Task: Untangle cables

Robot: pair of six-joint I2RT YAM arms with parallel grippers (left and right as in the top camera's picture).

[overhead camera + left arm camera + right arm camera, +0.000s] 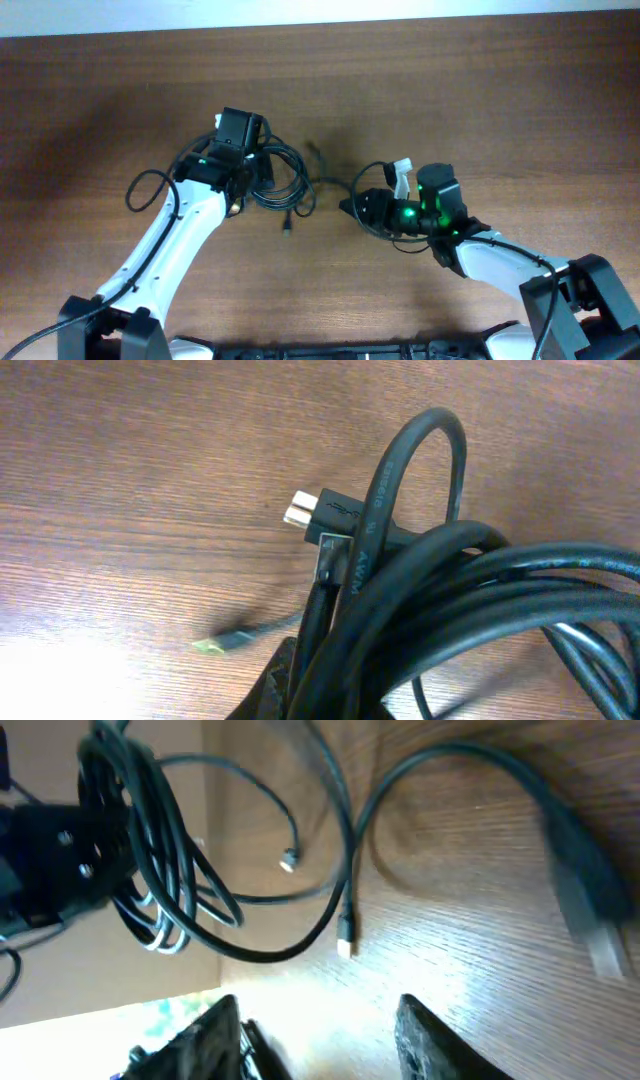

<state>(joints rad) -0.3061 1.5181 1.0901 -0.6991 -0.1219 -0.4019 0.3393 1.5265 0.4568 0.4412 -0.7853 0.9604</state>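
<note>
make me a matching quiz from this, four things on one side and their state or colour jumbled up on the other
Column one:
1. left gripper
2. right gripper
3. loose plug end
4. table

Column two:
a. brown wood grain
b. open, holding nothing
c. shut on the cable bundle
d. hanging from the bundle, not gripped

Pairs: 1-c, 2-b, 3-d, 4-a
</note>
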